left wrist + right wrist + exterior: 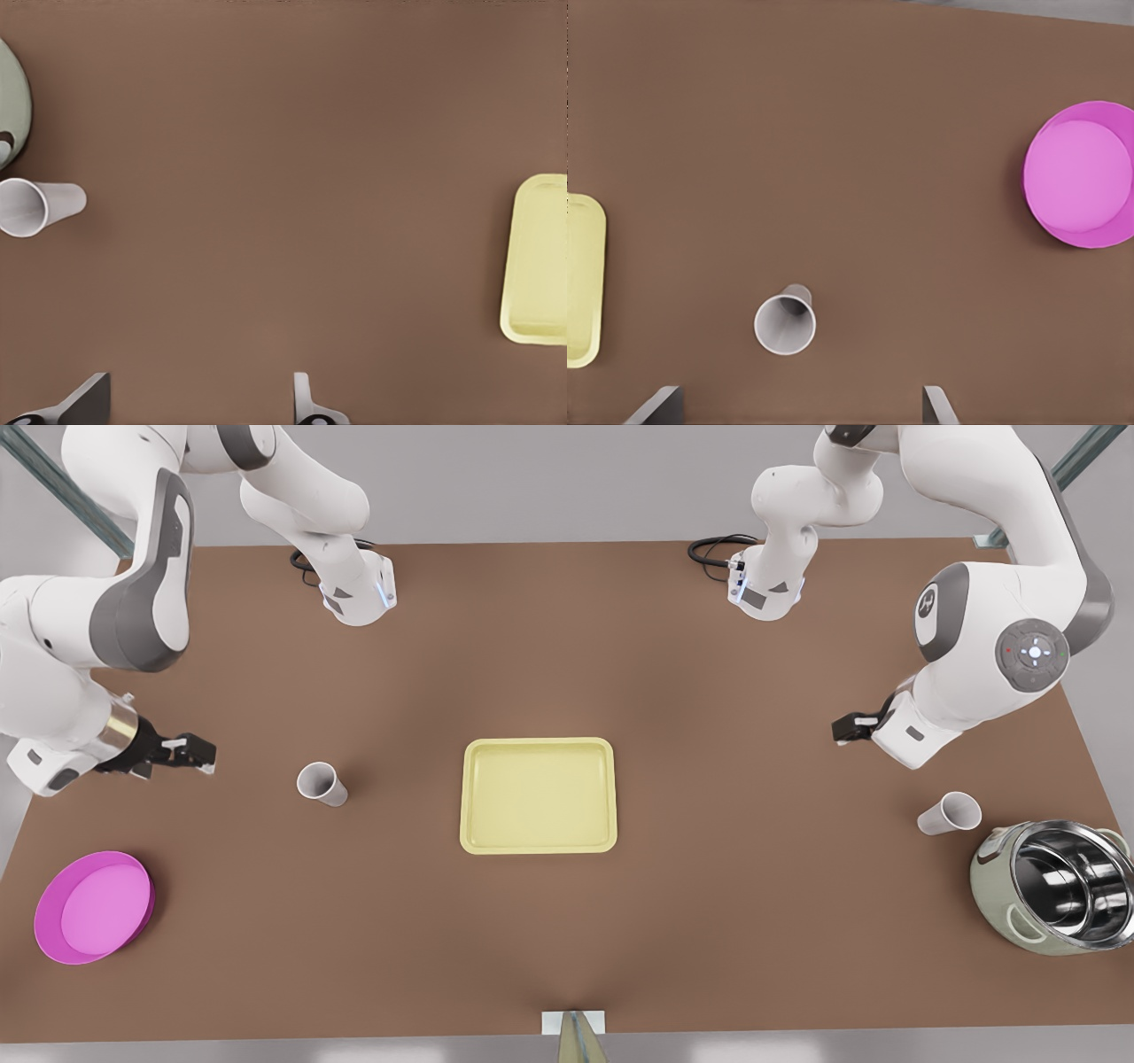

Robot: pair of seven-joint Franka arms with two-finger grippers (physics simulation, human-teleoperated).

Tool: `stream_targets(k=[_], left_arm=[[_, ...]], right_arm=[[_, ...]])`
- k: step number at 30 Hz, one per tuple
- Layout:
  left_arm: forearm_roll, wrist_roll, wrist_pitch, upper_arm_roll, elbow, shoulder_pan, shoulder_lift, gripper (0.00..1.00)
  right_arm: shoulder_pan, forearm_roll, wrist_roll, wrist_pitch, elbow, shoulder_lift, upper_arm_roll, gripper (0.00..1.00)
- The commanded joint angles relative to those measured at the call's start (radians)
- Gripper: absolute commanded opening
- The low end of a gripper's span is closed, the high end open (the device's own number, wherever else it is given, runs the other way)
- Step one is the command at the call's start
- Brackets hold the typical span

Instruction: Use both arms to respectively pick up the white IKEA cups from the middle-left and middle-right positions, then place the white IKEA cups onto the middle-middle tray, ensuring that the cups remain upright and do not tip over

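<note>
One white cup (321,784) stands upright on the brown table at the front view's left of the pale-yellow tray (539,742). My right gripper (199,755) hovers further left of it, open and empty. In the right wrist view that cup (785,323) sits just ahead of the open gripper (797,405), with the tray (580,283) at the edge. The other white cup (948,813) stands at the front view's right. My left gripper (842,731) hangs above and behind it, open and empty. The left wrist view shows this cup (35,206), the gripper (197,403) and the tray (536,257).
A round magenta dish (93,906) lies at the front view's near left, also seen from the right wrist as a dish (1083,173). A steel-lined pot (1054,899) stands close beside the right-hand cup, its pale-green wall (11,97) showing in the left wrist view.
</note>
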Motion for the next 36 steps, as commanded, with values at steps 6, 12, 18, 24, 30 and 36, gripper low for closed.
stream_targets(k=[6, 12, 18, 24, 30, 36], left_arm=[[0.000, 0.419, 0.317, 0.124, -0.010, 0.153, 0.186, 1.00], [-0.019, 0.539, 0.544, 0.127, -0.041, 0.255, 0.347, 1.00], [-0.019, 0.533, 0.606, 0.127, -0.138, 0.298, 0.375, 1.00], [-0.019, 0.533, 0.629, 0.127, -0.151, 0.336, 0.424, 1.00], [-0.019, 0.533, 0.669, 0.127, -0.182, 0.345, 0.462, 0.97], [-0.016, 0.538, 0.673, 0.127, -0.176, 0.344, 0.459, 0.35]], right_arm=[[0.002, 0.005, -0.053, 0.148, -0.186, 0.045, -0.001, 1.00], [0.002, 0.007, -0.053, 0.162, -0.195, 0.075, -0.003, 1.00], [0.001, 0.008, -0.051, 0.228, -0.288, 0.060, -0.001, 1.00], [-0.012, 0.019, -0.049, 0.338, -0.460, 0.006, -0.001, 1.00], [-0.070, 0.019, -0.051, 0.452, -0.601, -0.021, -0.001, 1.00], [-0.068, 0.048, -0.051, 0.622, -0.744, -0.049, -0.001, 1.00]])
